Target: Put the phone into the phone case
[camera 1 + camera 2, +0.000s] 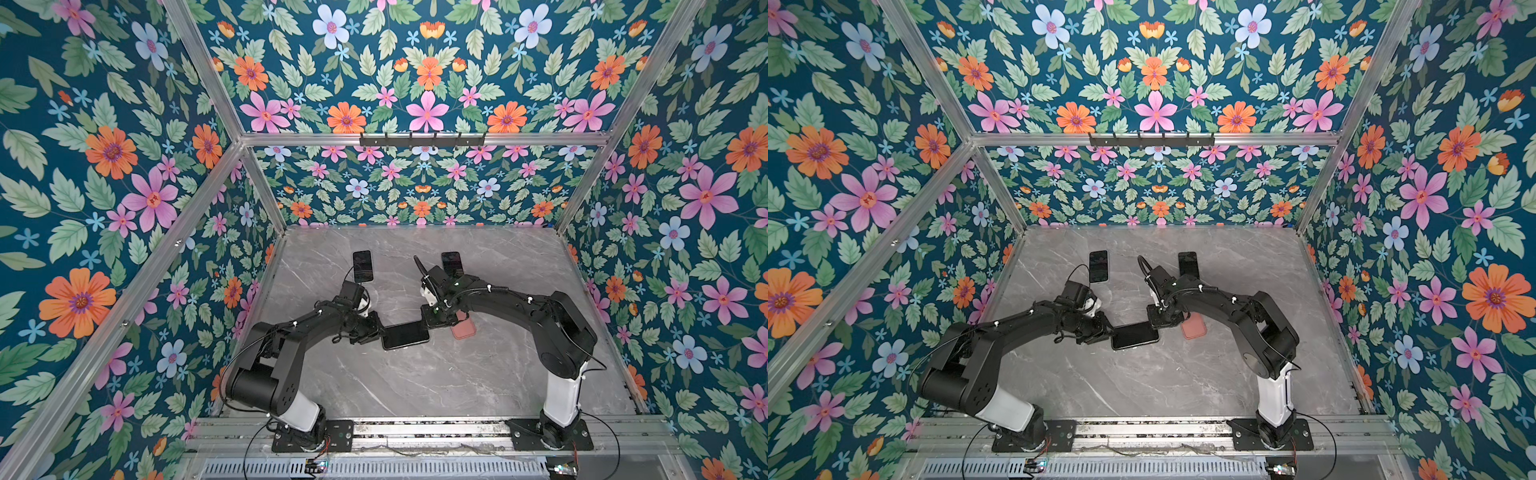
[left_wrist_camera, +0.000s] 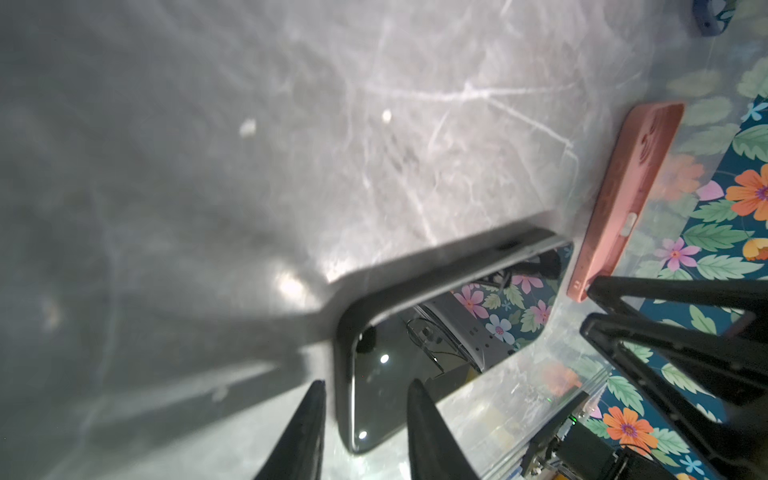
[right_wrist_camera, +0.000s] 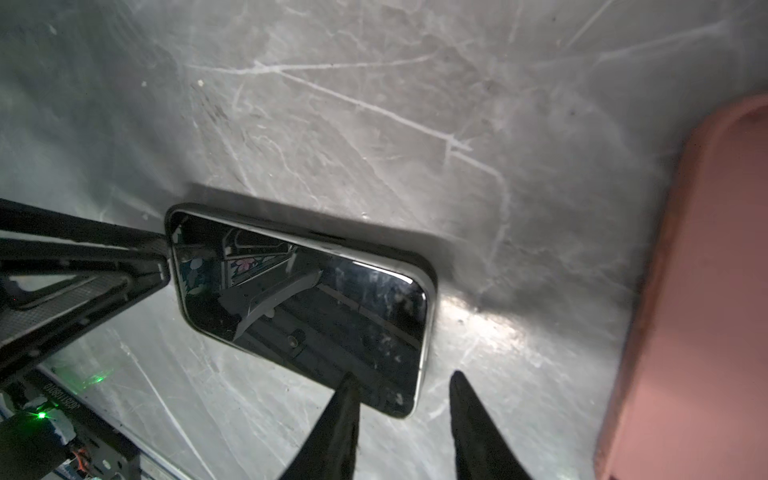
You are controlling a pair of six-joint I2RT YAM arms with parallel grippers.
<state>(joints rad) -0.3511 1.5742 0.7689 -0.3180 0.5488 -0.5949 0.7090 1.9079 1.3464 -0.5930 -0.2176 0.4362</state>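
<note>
Phone point(image 1: 405, 336) lay screen up on the grey table point(image 1: 415, 386), near the middle, between the two grippers. Its screen was dark and shiny, and it showed flowers from the walls point(image 1: 104, 166). A thick dark rim ran round its silver edge. I could not tell if that rim was a case.

The left gripper point(image 1: 380, 332) was at one short end of the phone. In the left wrist view its two fingers point(image 2: 307, 424) stood apart. One was over the screen and one was just off the end. A small gap showed beside the phone, so the fingers were loose, not squeezing.

The right gripper point(image 1: 428, 322) was at the other short end, by a corner. In the right wrist view its fingers point(image 3: 473, 415) stood apart too. One was over the screen. The other was out past the edge, with bare table between it and the phone. It pinched nothing.

The pink case point(image 1: 465, 330) lay on the table just beside the phone, partly under the right gripper in both top views. A thin strip of table showed between them. The phone was not in the pink case.

Far back on the table lay the left back phone point(image 1: 362, 266) and the right back phone point(image 1: 452, 262). The right arm hid part of the second one.
</note>
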